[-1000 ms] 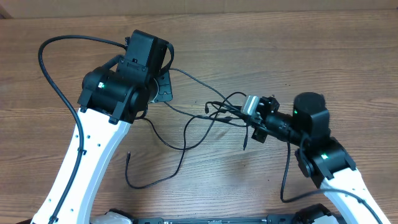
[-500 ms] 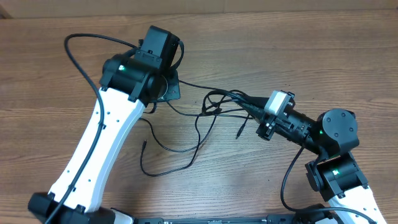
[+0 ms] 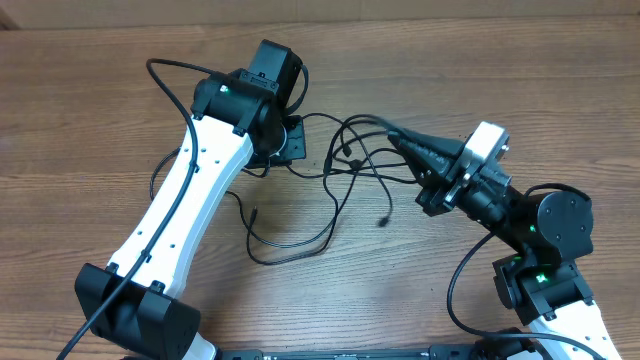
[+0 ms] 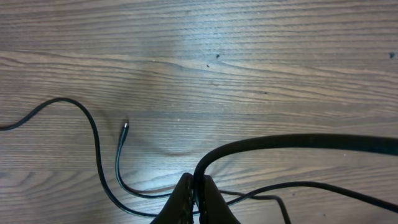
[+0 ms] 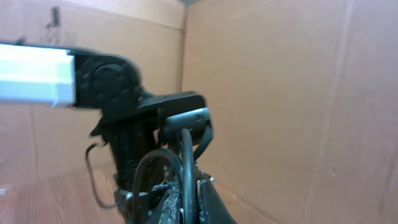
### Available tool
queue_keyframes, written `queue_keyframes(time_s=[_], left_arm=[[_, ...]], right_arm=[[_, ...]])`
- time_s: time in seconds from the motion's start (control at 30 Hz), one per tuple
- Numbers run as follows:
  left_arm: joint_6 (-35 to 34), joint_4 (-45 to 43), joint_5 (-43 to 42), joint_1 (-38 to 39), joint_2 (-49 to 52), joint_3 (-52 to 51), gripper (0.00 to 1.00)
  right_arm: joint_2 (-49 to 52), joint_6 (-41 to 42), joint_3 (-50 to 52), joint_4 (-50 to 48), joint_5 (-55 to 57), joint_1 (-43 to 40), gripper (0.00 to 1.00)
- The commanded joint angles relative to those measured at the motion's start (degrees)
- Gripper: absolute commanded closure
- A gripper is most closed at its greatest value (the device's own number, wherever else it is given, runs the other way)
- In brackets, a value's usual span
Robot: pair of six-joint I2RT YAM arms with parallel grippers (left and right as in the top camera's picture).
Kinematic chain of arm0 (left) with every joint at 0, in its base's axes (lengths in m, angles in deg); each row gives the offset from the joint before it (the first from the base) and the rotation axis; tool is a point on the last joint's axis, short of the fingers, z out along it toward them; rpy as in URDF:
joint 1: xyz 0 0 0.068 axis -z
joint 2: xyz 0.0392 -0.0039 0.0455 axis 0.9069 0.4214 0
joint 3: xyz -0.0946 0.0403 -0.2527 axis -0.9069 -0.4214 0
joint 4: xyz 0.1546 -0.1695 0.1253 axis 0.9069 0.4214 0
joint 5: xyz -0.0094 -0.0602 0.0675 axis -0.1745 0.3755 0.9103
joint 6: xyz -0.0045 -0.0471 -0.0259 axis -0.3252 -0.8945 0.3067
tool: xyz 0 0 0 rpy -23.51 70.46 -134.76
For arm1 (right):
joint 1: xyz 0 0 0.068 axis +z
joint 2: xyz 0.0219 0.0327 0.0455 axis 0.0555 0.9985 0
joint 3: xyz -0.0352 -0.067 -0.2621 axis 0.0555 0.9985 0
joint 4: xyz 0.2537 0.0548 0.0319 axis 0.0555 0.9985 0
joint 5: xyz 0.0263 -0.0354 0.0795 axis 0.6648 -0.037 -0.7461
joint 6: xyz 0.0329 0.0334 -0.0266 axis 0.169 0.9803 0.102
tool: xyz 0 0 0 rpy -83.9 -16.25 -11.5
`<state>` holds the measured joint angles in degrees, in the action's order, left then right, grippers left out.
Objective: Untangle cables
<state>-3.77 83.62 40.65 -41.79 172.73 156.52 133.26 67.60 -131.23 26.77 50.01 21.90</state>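
Thin black cables (image 3: 345, 170) hang tangled between my two grippers above the wooden table. My left gripper (image 3: 290, 140) is shut on one cable; the left wrist view shows its fingers (image 4: 198, 186) pinching a cable (image 4: 292, 142) that arcs off to the right. My right gripper (image 3: 392, 137) is lifted and shut on a cable, which runs up between its fingers (image 5: 189, 193) in the right wrist view. Loose loops trail down to the table (image 3: 290, 240). One plug end (image 3: 384, 219) dangles in the middle; another (image 3: 255, 213) lies near the left arm, and one (image 4: 125, 125) shows in the left wrist view.
The left arm's thick black cable (image 3: 165, 75) loops over the table's left part. Cardboard walls (image 5: 267, 74) stand at the table's back and side. The right arm's base cable (image 3: 455, 290) curves near the front right.
Both arms moved right. My right gripper lifted and tilted upward with its cable. The tangle and trailing loops shifted right with them.
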Motion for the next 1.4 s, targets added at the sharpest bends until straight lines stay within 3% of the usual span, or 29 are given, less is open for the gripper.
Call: queue_keyframes(time_s=[0.0,0.13,0.27,0.47,0.73,0.9,1.0,1.03,1.2,1.27,1.37], left_arm=[[-0.4,0.0,-1.0,1.3,0.4,0.1,0.96],[0.1,0.0,-0.6,2.6,0.4,0.1,0.96],[-0.6,1.0,1.7,2.6,0.4,0.1,0.96],[-11.2,6.3,10.4,1.2,0.4,0.1,0.96],[-12.3,6.8,11.2,0.7,0.4,0.1,0.71],[-12.0,6.8,11.2,0.7,0.4,0.1,0.73],[-11.1,6.9,11.2,0.7,0.4,0.1,0.67],[-11.0,6.9,11.2,0.7,0.4,0.1,0.64],[-11.0,6.9,11.1,0.7,0.4,0.1,0.12],[-11.0,6.8,11.2,0.7,0.4,0.1,0.00],[-10.3,6.5,11.2,0.7,0.4,0.1,0.00]], right_arm=[[-0.8,5.1,-0.9,-1.2,4.9,-0.5,0.96],[-0.9,6.5,-0.9,-1.2,6.3,-0.5,0.96],[-0.9,12.5,-0.9,-1.2,15.2,-0.5,0.96],[-0.9,19.7,-0.9,-1.2,28.0,-0.5,0.96],[-0.9,22.9,-0.9,-0.7,34.2,-0.5,0.96],[-0.8,22.8,-0.9,3.0,36.3,-0.5,0.96],[-0.8,22.6,-0.9,4.6,36.3,-0.5,0.96],[-0.8,22.4,-0.9,5.0,36.3,-0.5,0.96],[0.5,22.4,-0.9,5.9,36.3,-0.5,0.96],[1.8,22.4,-0.9,6.3,36.3,-0.5,0.96],[5.2,22.4,-0.9,5.8,35.8,-0.5,0.96]])
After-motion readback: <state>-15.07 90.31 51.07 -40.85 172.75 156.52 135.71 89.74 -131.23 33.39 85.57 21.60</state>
